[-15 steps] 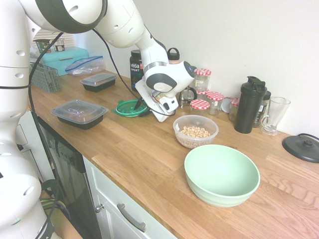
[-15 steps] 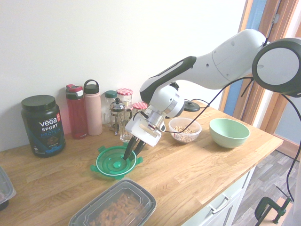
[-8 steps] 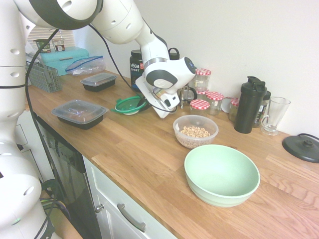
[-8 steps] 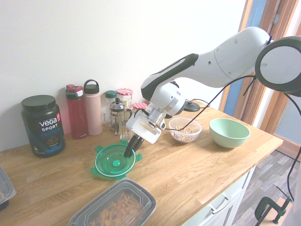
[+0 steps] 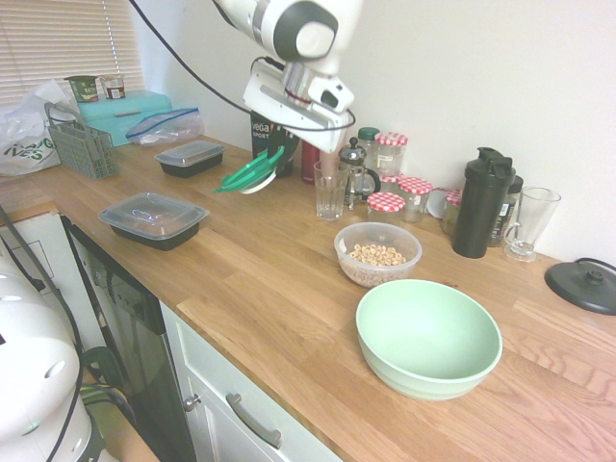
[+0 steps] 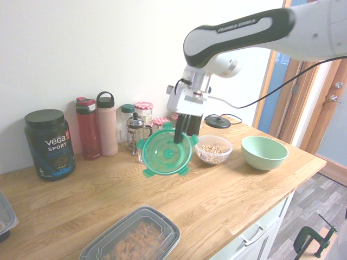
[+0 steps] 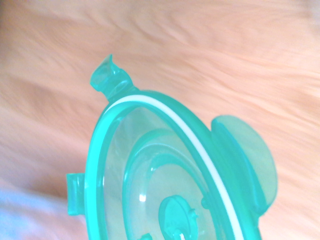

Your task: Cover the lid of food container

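Hand (image 6: pixel 179 142) of the white arm hangs high over the wooden worktop (image 5: pixel 289 298), fingers pressed together on the rim of the round green plastic lid with clip tabs (image 6: pixel 165 153), which is clear of the wood and tilted steeply, nearly on edge. In the second exterior view its outer top face is turned towards the camera, and the dark fingers cross its upper rim. The wrist view shows the same lid (image 7: pixel 170 195) from close by, with its white seal ring and tabs, and blurred wood grain far beneath.

The small round clear plastic tub holding cereal rings (image 5: pixel 377 253) stands open on the worktop, towards the wall edge, between the clear drinking glass (image 5: pixel 330 190) and the large pale green bowl (image 5: pixel 428 337), which sits nearer the front edge. From the hand the tub lies along the worktop towards the end with the green bowl and the black shaker bottle (image 5: pixel 482 202), and well below. The lid is near the drinking glass and above it.

As I judge it, the carry has begun, and the coming move turns on two things: travelling sideways along the worktop until the lid is over the tub, and levelling the lid so that its hollow face looks down onto the tub's rim. The glass and the small French press (image 5: pixel 358 175) stand close to that path, so height should be kept until past them.
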Robot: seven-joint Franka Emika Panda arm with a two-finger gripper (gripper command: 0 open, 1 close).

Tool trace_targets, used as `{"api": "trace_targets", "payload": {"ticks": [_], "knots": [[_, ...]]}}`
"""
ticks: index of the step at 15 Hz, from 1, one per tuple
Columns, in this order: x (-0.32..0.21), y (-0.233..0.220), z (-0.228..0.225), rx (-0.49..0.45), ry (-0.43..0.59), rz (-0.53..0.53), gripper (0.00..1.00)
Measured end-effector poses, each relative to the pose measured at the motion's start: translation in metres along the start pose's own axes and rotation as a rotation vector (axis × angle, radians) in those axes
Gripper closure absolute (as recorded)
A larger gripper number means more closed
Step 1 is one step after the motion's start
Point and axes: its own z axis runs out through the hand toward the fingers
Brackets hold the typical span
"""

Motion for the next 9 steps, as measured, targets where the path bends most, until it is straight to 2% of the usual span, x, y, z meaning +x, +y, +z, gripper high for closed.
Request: {"api": "trace_targets", "payload": {"ticks": [4,9], "knots": [[-0.026,0.029,-0.070,-0.208,0.205,-0.047,1.00],[0.002,0.077,-0.109,-0.486,0.432,-0.045,1.00]]}}
